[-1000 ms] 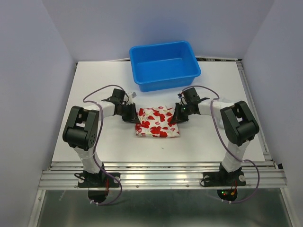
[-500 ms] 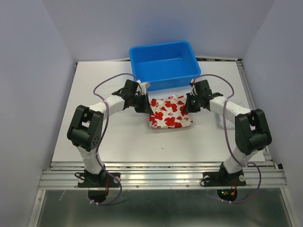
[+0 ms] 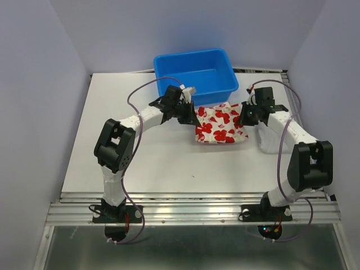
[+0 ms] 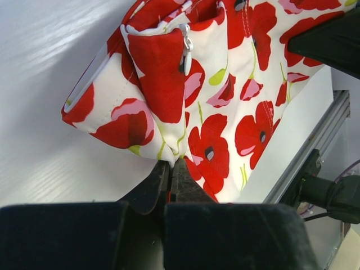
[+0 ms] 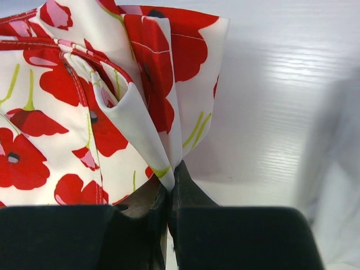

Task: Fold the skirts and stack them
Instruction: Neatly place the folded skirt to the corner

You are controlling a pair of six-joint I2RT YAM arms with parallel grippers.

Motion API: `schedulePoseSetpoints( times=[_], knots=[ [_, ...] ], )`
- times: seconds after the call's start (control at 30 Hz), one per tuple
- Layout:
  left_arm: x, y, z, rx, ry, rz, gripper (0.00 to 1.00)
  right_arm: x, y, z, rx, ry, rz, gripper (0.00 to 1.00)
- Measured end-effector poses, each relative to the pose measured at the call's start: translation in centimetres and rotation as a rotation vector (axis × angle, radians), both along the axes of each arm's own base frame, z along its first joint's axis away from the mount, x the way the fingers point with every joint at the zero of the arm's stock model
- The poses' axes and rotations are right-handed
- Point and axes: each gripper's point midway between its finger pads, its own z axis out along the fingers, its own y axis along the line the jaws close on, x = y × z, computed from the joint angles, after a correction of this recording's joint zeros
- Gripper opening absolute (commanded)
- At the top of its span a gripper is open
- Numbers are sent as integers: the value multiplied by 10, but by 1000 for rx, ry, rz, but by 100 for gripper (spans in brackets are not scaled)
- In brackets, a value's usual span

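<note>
The flowered skirt (image 3: 220, 125), white with red blotches, is folded into a small rectangle just in front of the blue tub's right half. My left gripper (image 3: 194, 116) is shut on its left edge and my right gripper (image 3: 243, 118) on its right edge. In the left wrist view the gripper (image 4: 170, 164) pinches a fold of the flowered skirt (image 4: 225, 112). In the right wrist view the gripper (image 5: 170, 166) pinches the layered edge of the skirt (image 5: 56, 112). A plain white cloth shape (image 3: 270, 138), probably the white skirt, lies under my right arm. It is hard to make out against the table.
The blue tub (image 3: 169, 84) stands at the back middle of the white table (image 3: 112, 146), close behind the flowered skirt. A metal rail (image 3: 292, 112) runs along the table's right edge. Purple walls close in both sides.
Both grippers have carried the flowered skirt from the table's middle to the right and back, up to the tub's front right. Both arms now reach further out.
</note>
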Motion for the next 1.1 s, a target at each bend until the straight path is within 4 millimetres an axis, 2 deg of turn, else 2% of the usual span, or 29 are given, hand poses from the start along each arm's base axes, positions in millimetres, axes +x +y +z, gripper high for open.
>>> schedulePoseSetpoints(
  times=[0.27, 0.37, 0.47, 0.63, 0.73, 0.8, 0.87, 0.93, 0.97, 1.1],
  knots=[
    [14, -71, 30, -87, -78, -78, 0, 2, -73, 33, -45, -53, -101, 0],
    [19, -104, 41, -126, -113, -113, 0, 2, -104, 45, -68, -73, -134, 1],
    [24, -139, 53, -173, -156, -143, 0, 1, -146, 59, -94, -97, -189, 1],
    [8, -192, 63, -237, -204, -208, 0, -13, -204, 78, -138, -116, -250, 1],
    [-5, -220, 65, -280, -223, -243, 0, -22, -226, 79, -165, -112, -269, 0],
    [-14, -242, 63, -308, -236, -268, 0, -31, -240, 76, -182, -97, -279, 0],
    [-19, -254, 56, -325, -242, -277, 0, -35, -251, 72, -201, -87, -278, 0],
    [-21, -264, 39, -331, -230, -276, 0, -36, -258, 67, -210, -77, -276, 0],
    [-21, -266, 32, -330, -223, -274, 0, -36, -261, 60, -212, -69, -272, 0],
    [-13, -272, -14, -299, -198, -247, 0, -35, -261, 29, -189, -32, -254, 0]
  ],
)
